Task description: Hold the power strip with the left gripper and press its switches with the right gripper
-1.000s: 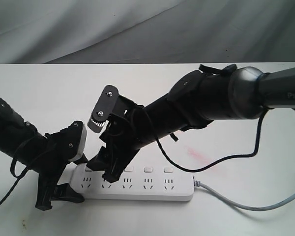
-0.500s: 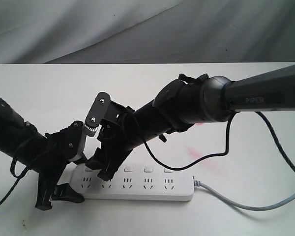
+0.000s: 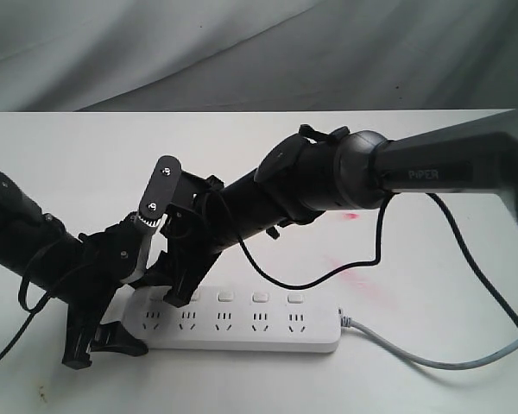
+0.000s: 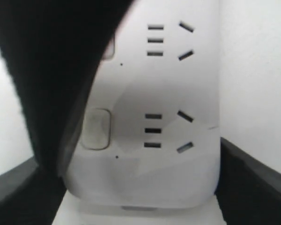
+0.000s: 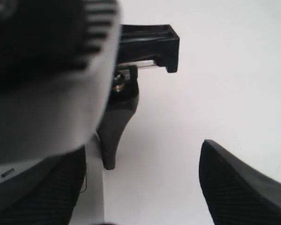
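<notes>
The white power strip (image 3: 268,332) lies flat along the table's front, its grey cord (image 3: 432,360) leaving at the right. My left gripper (image 3: 125,304) is shut on its left end; in the left wrist view the strip (image 4: 168,89) fills the space between both black fingers (image 4: 253,183). My right gripper (image 3: 174,289) is open and reaches down over the strip's left part. One of its fingers lies beside the end switch (image 4: 96,129) and partly covers another. Three more switches (image 3: 260,297) show uncovered. The right gripper (image 5: 140,187) has the strip's edge, a finger of the left gripper and bare table between its fingertips.
The right arm's black cable (image 3: 328,274) hangs in a loop just above the strip's right half. A faint red stain (image 3: 350,272) marks the white table (image 3: 428,238) behind it. Grey cloth (image 3: 242,52) forms the backdrop.
The right arm has swung left along the strip, its fingers going from about the second switch toward the end one. The left gripper and the strip have stayed put.
</notes>
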